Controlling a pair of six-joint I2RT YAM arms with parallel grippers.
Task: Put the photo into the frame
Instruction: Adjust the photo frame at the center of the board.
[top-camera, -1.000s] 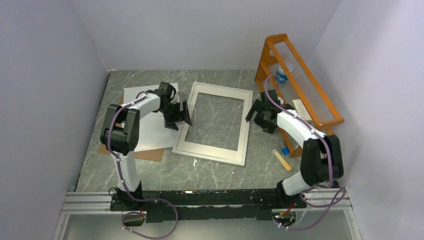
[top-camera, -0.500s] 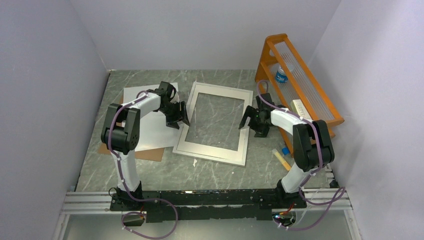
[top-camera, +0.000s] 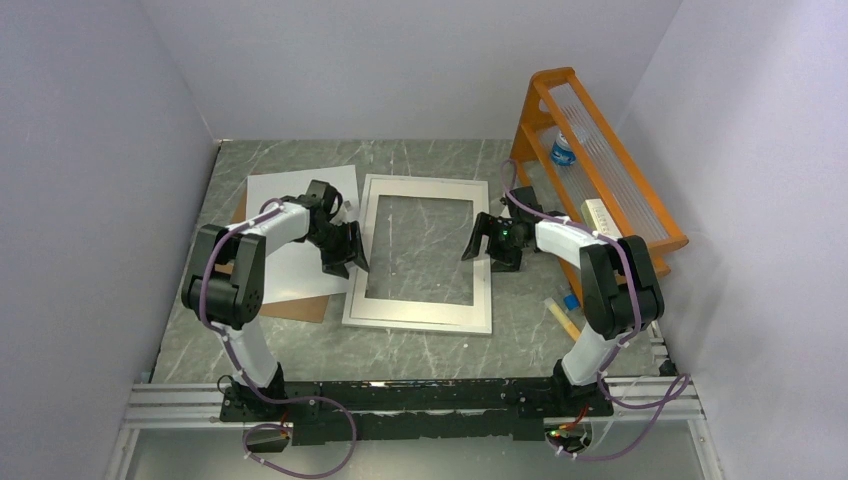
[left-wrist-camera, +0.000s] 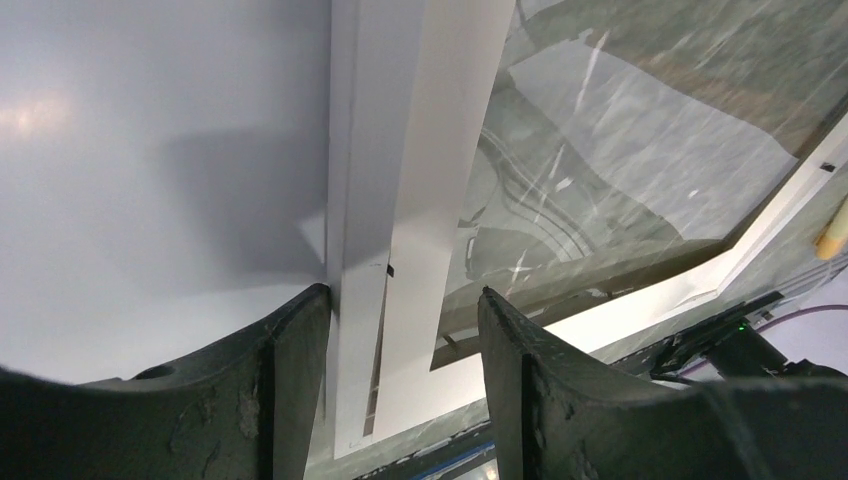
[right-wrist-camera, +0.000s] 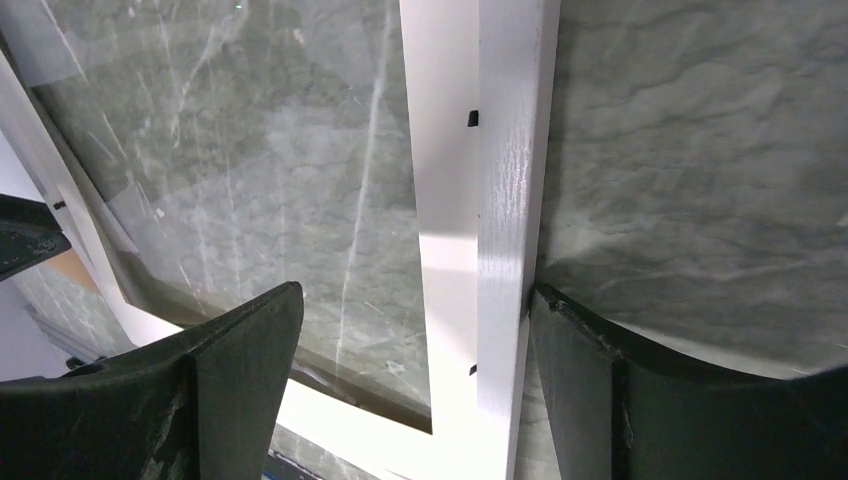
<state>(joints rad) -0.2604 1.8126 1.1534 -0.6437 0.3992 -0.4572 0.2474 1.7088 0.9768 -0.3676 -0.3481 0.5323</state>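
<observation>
**Inspector A:** What has been altered in the last second?

**Inspector B:** The frame (top-camera: 420, 316), lying skewed on the middle of the table (top-camera: 300, 350) a second ago, has been squared up. Its sides are now set parallel with the table's edges. Both arms have been brought in against it.

**Inspector A:** The grippers?

**Inspector B:** The left gripper (left-wrist-camera: 400, 310) has been narrowed to a part-open setting astride the frame's left side. Its outer finger is seen against the outer edge. Whether the side is actually pinched cannot be told. The right gripper (right-wrist-camera: 415, 300) is held wide, with nothing grasped. One finger is pressed to the outer edge of the right side, and the other is left well clear over the opening.

**Inspector A:** And the photo?

**Inspector B:** A plain white sheet, judged to be the photo (top-camera: 295, 275) face down, is found beside the frame toward the table's left edge, resting on a brown board (top-camera: 300, 310). It has not been loaded. The squaring is judged a preparation only.

**Inspector A:** Any writing?

**Inspector B:** None legible. A blue-labelled bottle (top-camera: 563, 150) is noted on the orange rack (top-camera: 556, 76) at the right edge. Its label is too small to be read.
</observation>
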